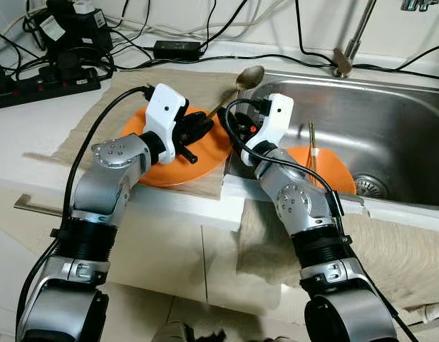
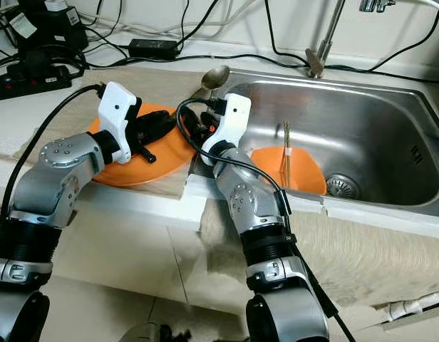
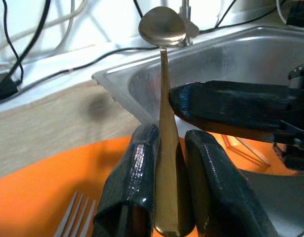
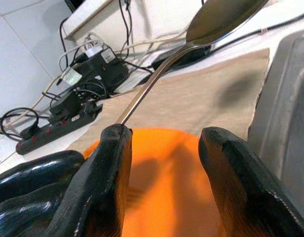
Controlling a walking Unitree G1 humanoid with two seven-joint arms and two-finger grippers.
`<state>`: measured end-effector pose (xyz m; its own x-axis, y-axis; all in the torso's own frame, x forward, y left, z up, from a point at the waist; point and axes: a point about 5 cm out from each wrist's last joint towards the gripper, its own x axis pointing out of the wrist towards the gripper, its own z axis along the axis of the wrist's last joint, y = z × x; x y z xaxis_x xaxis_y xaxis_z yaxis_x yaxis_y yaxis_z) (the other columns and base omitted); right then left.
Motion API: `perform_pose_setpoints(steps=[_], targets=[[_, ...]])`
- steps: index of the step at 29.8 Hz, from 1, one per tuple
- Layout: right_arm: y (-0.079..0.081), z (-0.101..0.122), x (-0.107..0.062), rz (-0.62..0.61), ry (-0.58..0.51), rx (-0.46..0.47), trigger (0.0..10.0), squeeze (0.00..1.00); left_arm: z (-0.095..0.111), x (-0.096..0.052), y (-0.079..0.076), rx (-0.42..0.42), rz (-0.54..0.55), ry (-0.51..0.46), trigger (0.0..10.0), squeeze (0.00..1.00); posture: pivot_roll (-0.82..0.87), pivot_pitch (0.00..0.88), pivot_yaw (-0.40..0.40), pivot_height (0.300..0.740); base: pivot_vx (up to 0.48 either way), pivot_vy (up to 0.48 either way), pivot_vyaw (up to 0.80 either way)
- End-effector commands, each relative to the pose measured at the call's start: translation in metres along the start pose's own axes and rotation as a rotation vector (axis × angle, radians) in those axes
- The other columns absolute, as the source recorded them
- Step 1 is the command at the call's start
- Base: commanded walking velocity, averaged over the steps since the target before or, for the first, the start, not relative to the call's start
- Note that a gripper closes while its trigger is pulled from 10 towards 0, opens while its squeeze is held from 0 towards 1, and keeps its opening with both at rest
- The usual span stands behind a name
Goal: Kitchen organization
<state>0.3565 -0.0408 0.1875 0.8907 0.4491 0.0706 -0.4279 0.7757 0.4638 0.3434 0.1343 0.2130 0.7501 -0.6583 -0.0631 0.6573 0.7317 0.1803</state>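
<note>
While my left gripper (image 3: 164, 197) clamps its jaws on the handle of a metal spoon (image 1: 249, 76), the bowl rises over the sink's far-left corner. My right gripper (image 4: 164, 163) hovers just beside it, jaws parted around nothing, above an orange plate (image 1: 209, 153) lying on the beige cloth (image 1: 105, 107) at the counter's front edge. A fork (image 3: 75, 217) rests on that plate. A second orange plate (image 2: 305, 174) with chopsticks (image 2: 285, 153) sits inside the steel sink (image 1: 390, 121).
</note>
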Motion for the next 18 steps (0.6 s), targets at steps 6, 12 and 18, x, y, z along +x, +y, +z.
perform_pose_setpoints(steps=[6,12,18], targets=[[0.035,0.009,0.014,0.086,-0.04,0.022,10.0,0.0,-0.001,0.0,-0.016,0.01,-0.105,-0.001,0.0,0.0,0.1,0.017,0.008,0.74,0.0,0.0,0.0],[0.037,0.01,0.013,0.105,-0.038,0.032,10.0,0.0,-0.012,0.001,-0.007,-0.008,-0.056,0.055,0.0,0.0,0.09,0.016,0.008,0.74,0.0,0.0,0.0],[0.039,0.01,0.012,0.115,-0.031,0.068,10.0,0.0,-0.016,0.002,-0.006,0.009,-0.059,0.075,0.0,0.0,0.09,0.018,0.01,0.74,0.0,0.0,0.0]])
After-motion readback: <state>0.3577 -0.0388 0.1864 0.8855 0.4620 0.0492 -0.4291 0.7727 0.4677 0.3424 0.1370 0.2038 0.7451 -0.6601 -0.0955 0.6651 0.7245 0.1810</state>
